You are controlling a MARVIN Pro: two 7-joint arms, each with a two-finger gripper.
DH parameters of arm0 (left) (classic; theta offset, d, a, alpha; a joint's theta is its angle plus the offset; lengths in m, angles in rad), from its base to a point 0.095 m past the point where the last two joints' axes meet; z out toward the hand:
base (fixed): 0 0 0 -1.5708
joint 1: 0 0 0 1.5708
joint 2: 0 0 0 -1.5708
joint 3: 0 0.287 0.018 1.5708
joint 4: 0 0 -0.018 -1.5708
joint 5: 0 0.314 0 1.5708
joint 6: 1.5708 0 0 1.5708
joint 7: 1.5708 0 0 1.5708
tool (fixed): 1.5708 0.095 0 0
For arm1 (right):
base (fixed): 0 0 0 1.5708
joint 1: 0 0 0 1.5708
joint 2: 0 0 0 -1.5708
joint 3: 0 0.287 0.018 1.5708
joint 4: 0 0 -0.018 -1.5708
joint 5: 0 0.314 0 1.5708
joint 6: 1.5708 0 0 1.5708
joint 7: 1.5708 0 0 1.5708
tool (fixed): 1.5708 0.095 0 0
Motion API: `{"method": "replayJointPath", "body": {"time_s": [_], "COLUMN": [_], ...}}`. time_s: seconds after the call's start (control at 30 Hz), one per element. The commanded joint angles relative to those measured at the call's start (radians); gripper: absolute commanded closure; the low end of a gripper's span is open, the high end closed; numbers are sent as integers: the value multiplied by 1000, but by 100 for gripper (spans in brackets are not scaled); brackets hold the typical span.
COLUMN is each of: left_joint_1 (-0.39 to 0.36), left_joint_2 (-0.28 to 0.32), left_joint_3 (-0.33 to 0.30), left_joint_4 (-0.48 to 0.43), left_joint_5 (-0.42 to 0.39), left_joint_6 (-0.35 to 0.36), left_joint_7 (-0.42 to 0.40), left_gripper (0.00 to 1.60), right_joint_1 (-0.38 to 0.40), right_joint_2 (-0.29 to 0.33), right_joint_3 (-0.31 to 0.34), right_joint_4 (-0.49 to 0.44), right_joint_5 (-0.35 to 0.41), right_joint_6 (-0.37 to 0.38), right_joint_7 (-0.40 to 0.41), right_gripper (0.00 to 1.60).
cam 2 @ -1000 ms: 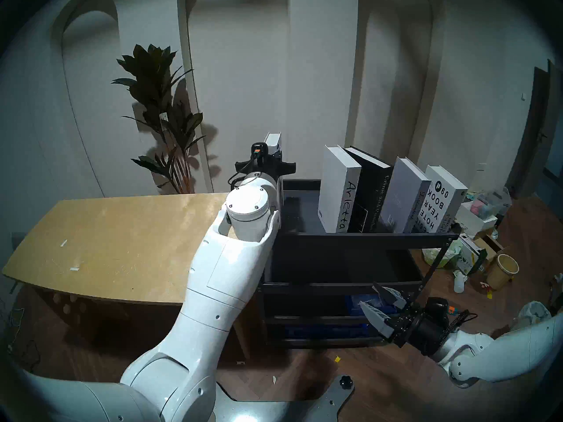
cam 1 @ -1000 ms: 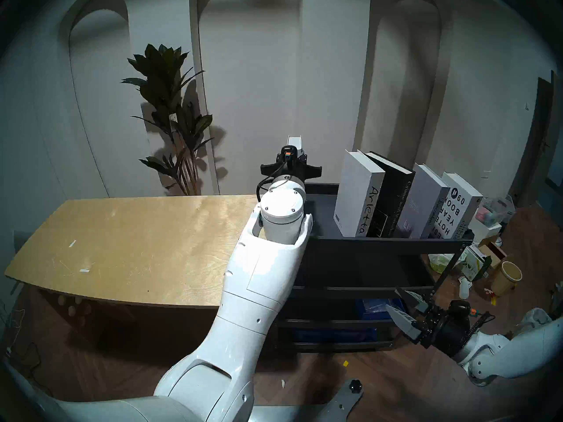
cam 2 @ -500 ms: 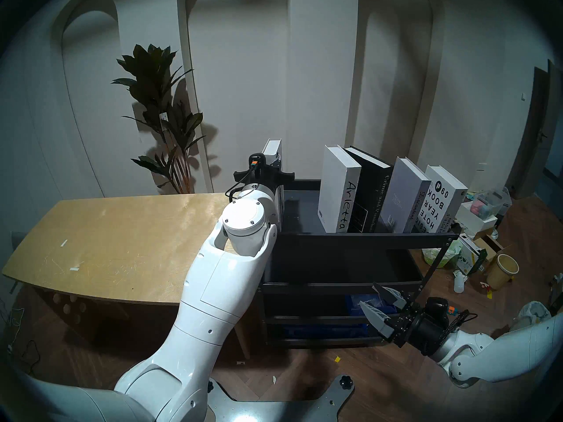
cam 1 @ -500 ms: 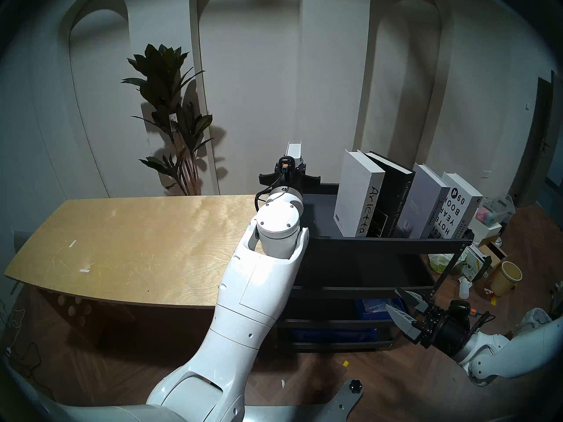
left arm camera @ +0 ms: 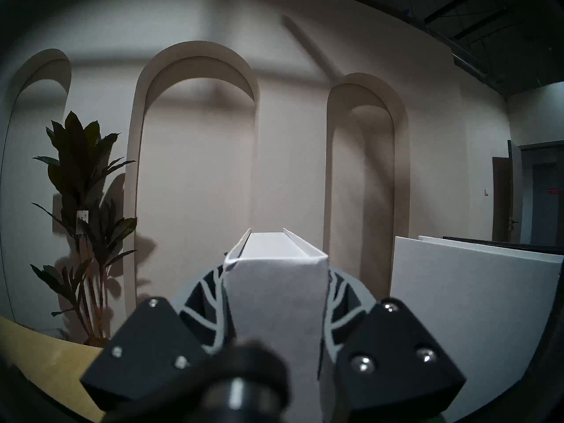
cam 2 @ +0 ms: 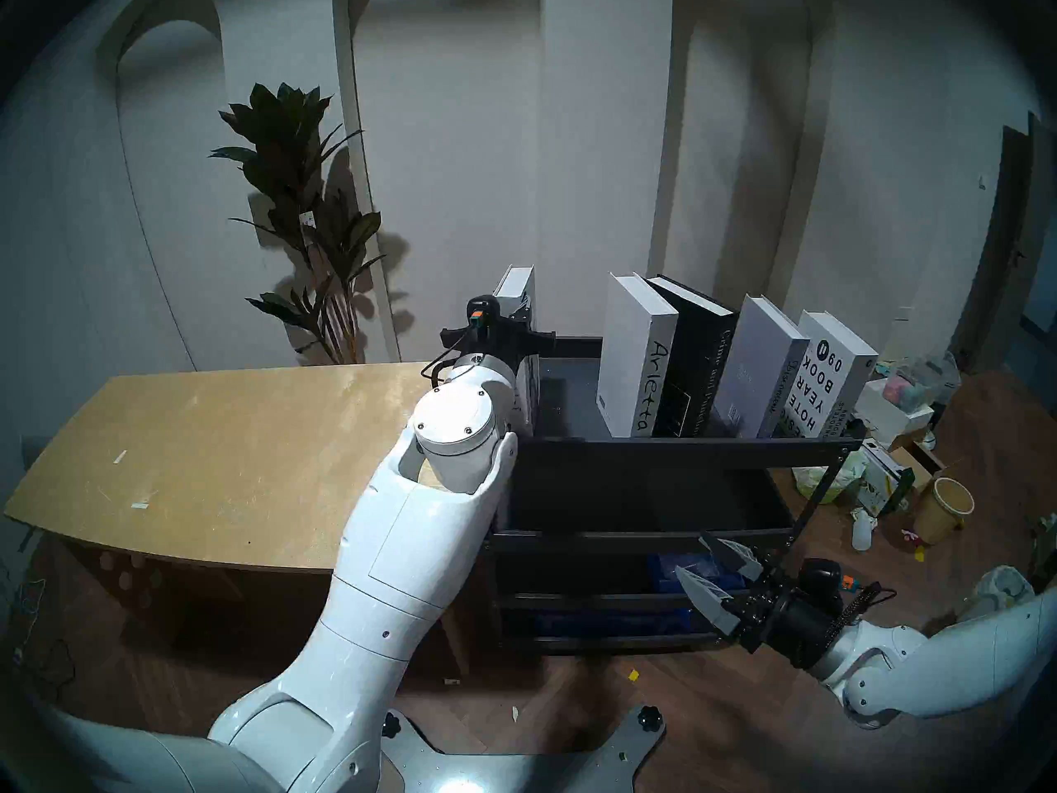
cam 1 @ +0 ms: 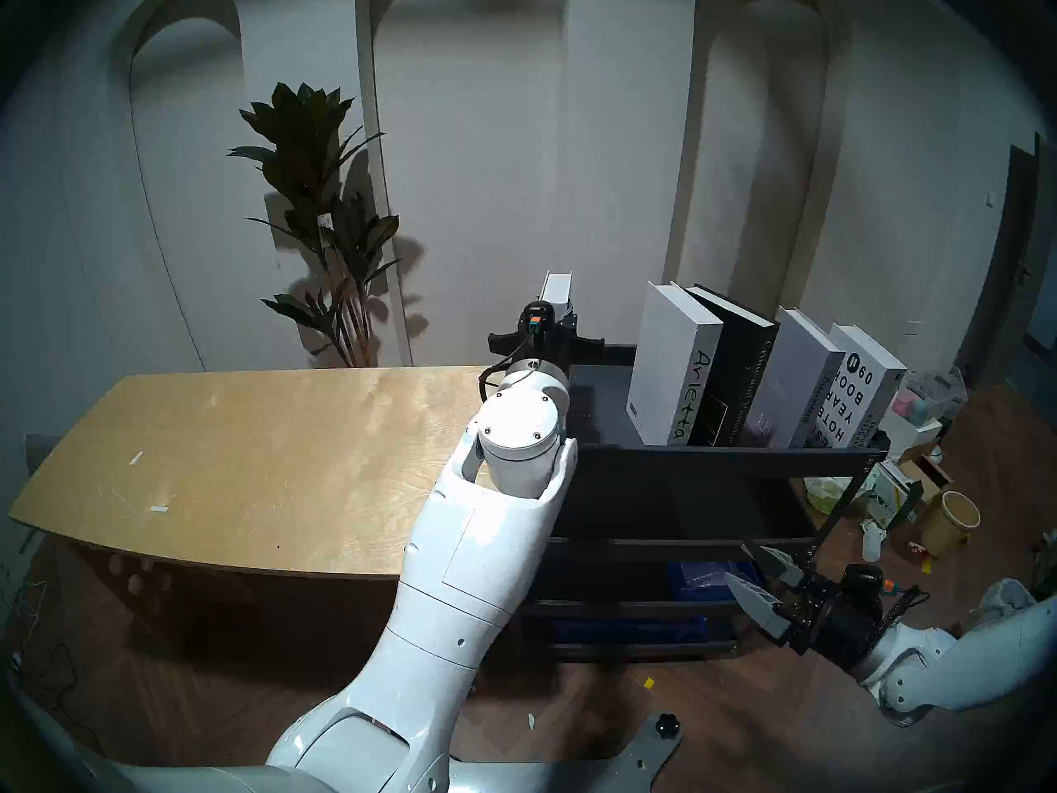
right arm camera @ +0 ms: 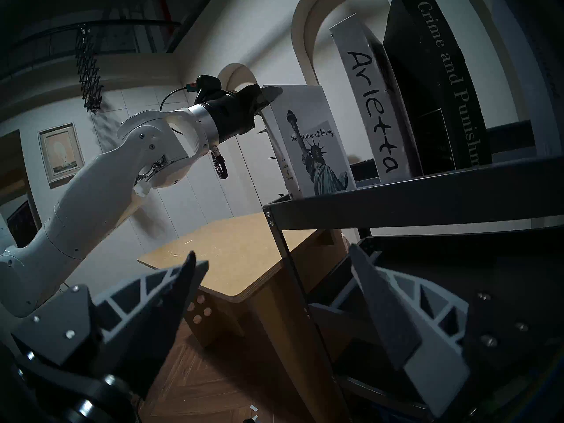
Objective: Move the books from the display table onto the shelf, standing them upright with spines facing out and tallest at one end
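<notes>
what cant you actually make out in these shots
- Statue of Liberty book: whether its bottom rests on the black cart's tray; the cart's lip hides it in the right wrist view, the left arm in both head views.
- Left gripper: contact of its fingers with the covers; blurred in the left wrist view.

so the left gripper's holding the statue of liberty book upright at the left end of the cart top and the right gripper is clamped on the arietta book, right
Not quite. The right gripper holds nothing: the right wrist view shows its jaws open, below the cart's top tray. The left gripper does hold the Statue of Liberty book upright, left of Arietta.
</notes>
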Motion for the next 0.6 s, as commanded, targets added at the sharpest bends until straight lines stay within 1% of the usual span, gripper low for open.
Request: {"method": "replayJointPath", "body": {"time_s": [0.0,0.5,0.53,0.57], "left_joint_1": [-9,28,30,30], "left_joint_2": [-5,19,20,21], "left_joint_3": [11,36,38,39], "left_joint_4": [-27,-56,-56,-56], "left_joint_5": [4,-8,-9,-9], "left_joint_6": [-21,-18,-17,-17], "left_joint_7": [1,-9,-9,-9], "left_gripper": [160,160,149,132], "right_joint_1": [3,4,4,5], "right_joint_2": [-3,-3,-3,-3], "right_joint_3": [2,0,0,0], "right_joint_4": [-4,-4,-4,-4], "right_joint_5": [-1,-2,-2,-2], "right_joint_6": [-8,-8,-8,-8], "right_joint_7": [-1,-1,-1,-1], "right_gripper": [0,0,0,0]}}
